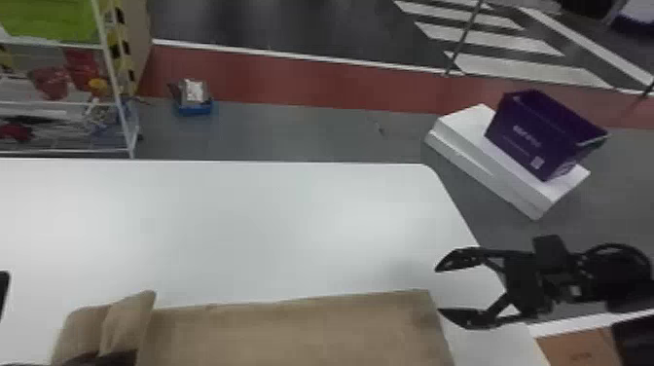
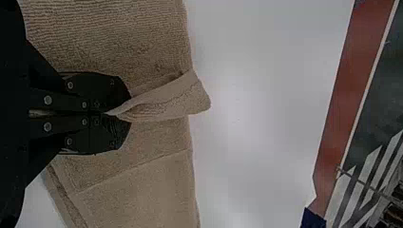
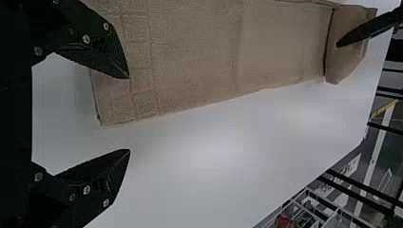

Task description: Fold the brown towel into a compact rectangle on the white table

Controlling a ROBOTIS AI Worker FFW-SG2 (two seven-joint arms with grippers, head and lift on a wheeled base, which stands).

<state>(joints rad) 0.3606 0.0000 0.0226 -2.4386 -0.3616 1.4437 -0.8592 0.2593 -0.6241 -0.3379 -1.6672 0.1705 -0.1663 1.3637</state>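
Observation:
The brown towel (image 1: pixel 292 331) lies as a long strip along the white table's near edge, its left end raised in a fold. At that left end, low in the head view, is my left gripper (image 1: pixel 102 359). In the left wrist view the left gripper (image 2: pixel 116 113) is shut on a pinched ridge of the towel (image 2: pixel 157 180). Beyond the towel's right end my right gripper (image 1: pixel 438 290) stands open over the table, holding nothing. The right wrist view has the right gripper (image 3: pixel 129 114) with its fingers apart, near the towel's (image 3: pixel 199 57) flat end corner.
The white table (image 1: pixel 272 219) extends beyond the towel. Past its right edge, a purple box (image 1: pixel 535 136) sits on a white package (image 1: pixel 467 146) on the floor. A wire shelf (image 1: pixel 63 104) stands behind the table at left, and a small blue bin (image 1: pixel 194 108) is on the floor.

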